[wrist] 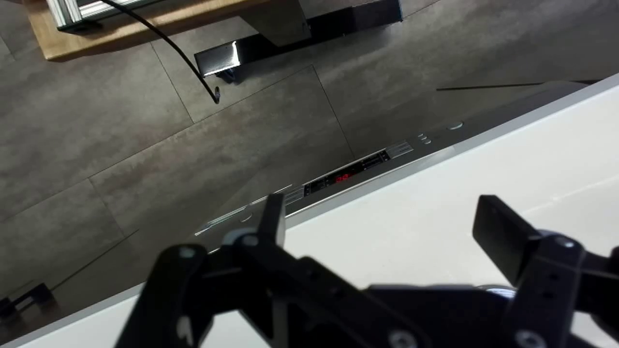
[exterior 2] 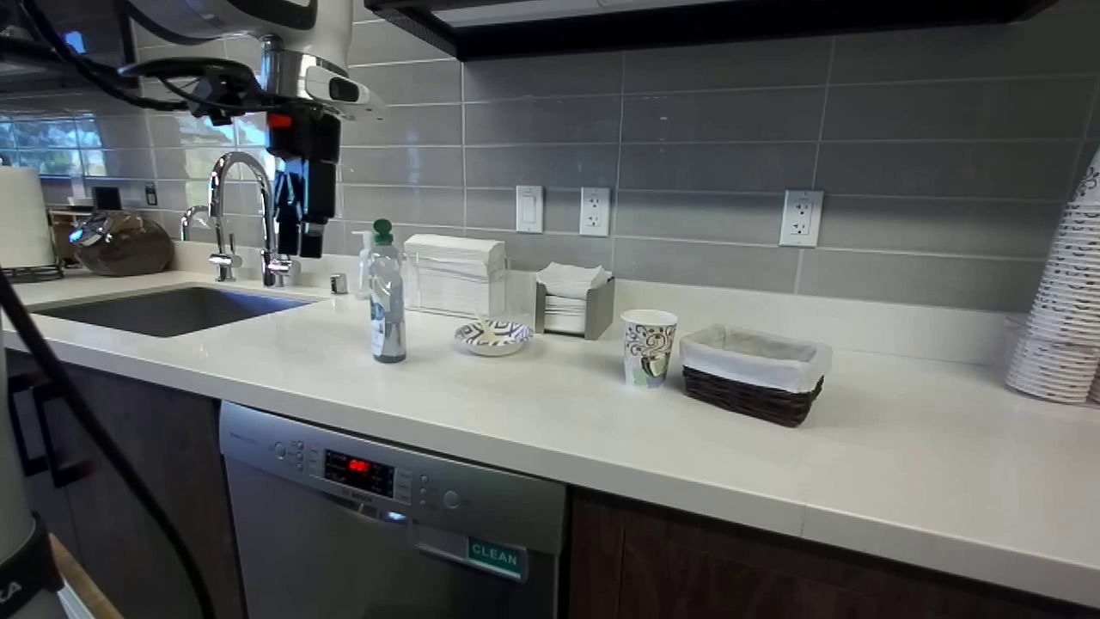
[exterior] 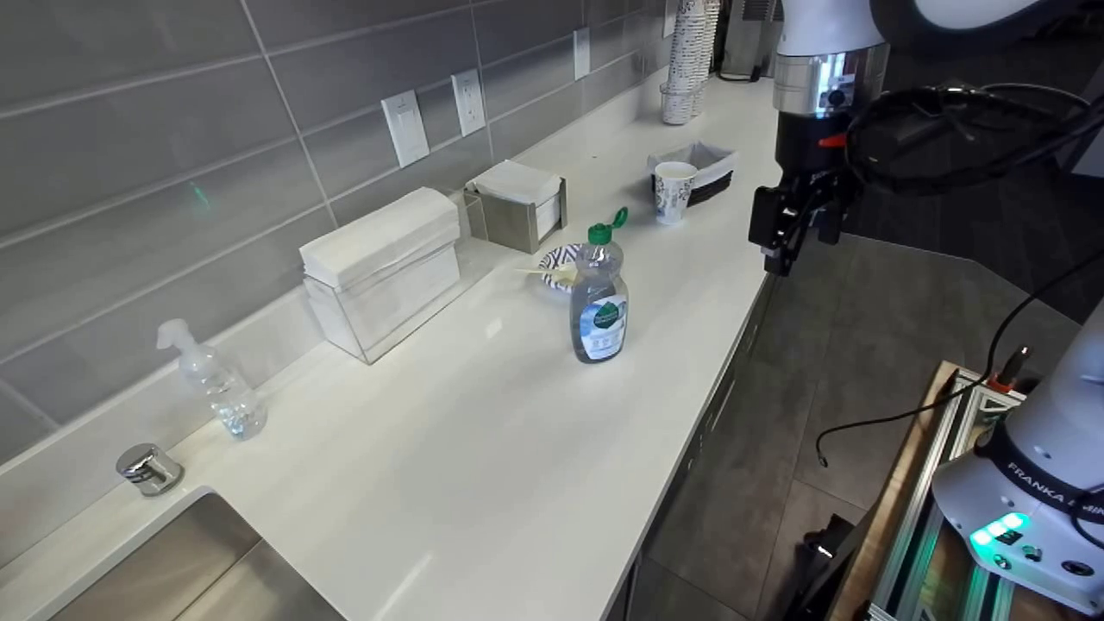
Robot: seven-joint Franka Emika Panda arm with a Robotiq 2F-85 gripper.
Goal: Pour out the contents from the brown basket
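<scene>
The brown basket (exterior 2: 750,397) sits upright on the white counter (exterior 2: 911,464), with dark woven sides and a white liner folded over its rim. It also shows in an exterior view (exterior: 712,190), behind a paper cup. I cannot make out any contents inside it. The basket is out of the wrist view. My gripper (exterior: 800,248) hangs in the air by the counter's front edge, well apart from the basket. It also shows in an exterior view (exterior 2: 301,242), high above the counter. In the wrist view the fingers (wrist: 379,217) are wide apart with nothing between them.
A patterned paper cup (exterior 2: 649,348) stands beside the basket. A soap bottle (exterior: 599,302) with a green cap and a patterned bowl (exterior 2: 494,337) stand nearby. Napkin holders (exterior: 388,276) line the wall. Stacked cups (exterior 2: 1066,301) stand past the basket. A sink (exterior 2: 172,311) lies further along the same counter, beyond the soap bottle.
</scene>
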